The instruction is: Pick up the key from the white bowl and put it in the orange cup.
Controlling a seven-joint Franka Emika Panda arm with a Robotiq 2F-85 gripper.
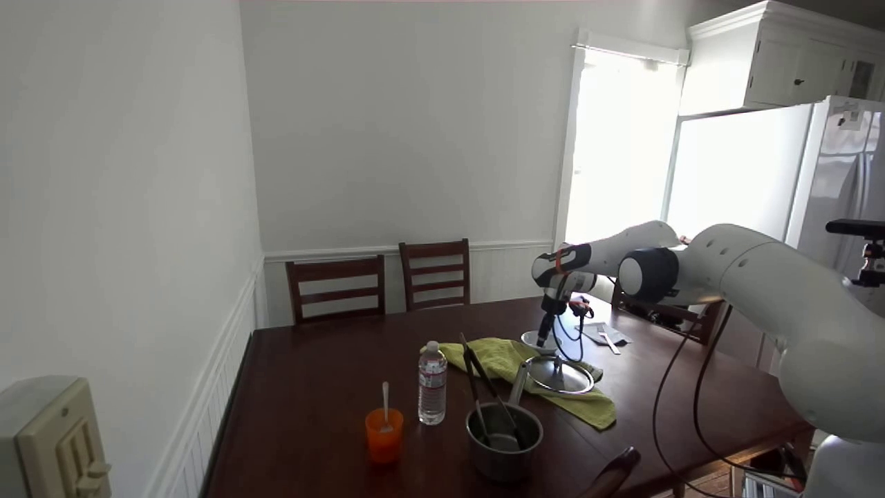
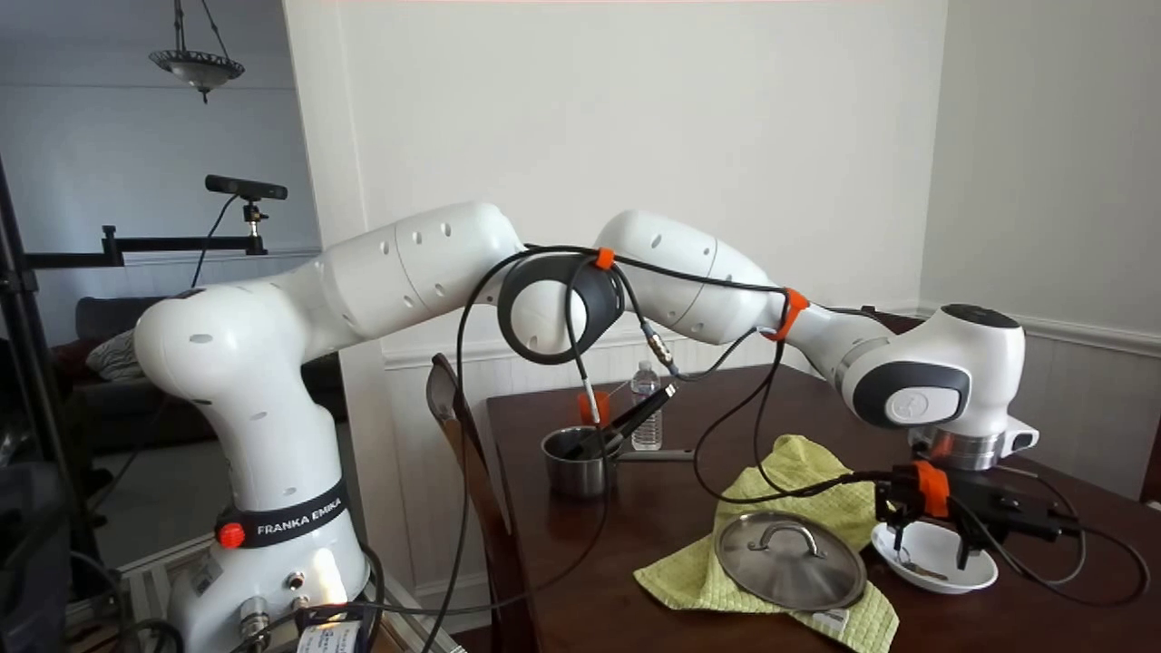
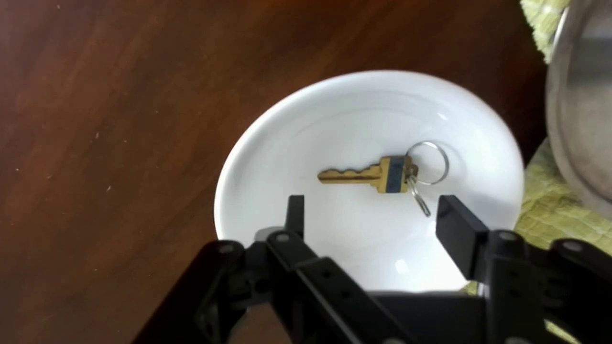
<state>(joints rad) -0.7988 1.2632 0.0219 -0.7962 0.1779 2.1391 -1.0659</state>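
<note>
A brass key (image 3: pixel 358 177) with a dark band on its head and a metal ring lies inside the white bowl (image 3: pixel 267 138) in the wrist view. The white bowl also shows in both exterior views (image 1: pixel 531 339) (image 2: pixel 975 580). My gripper (image 3: pixel 372 203) is open and empty over the bowl, its fingers wide apart, with the key just beyond the fingertips in the picture. The gripper also shows above the bowl in an exterior view (image 2: pixel 931 550). The orange cup (image 1: pixel 384 443) stands at the far end of the table from the bowl, with a thin utensil handle rising from it.
A clear water bottle (image 1: pixel 432 387) and a grey metal pot (image 1: pixel 505 460) holding black tongs stand near the cup. A metal lid (image 2: pixel 789 562) lies on a green cloth (image 2: pixel 680 580) close beside the bowl. A grey napkin (image 1: pixel 594 333) with a utensil lies nearby.
</note>
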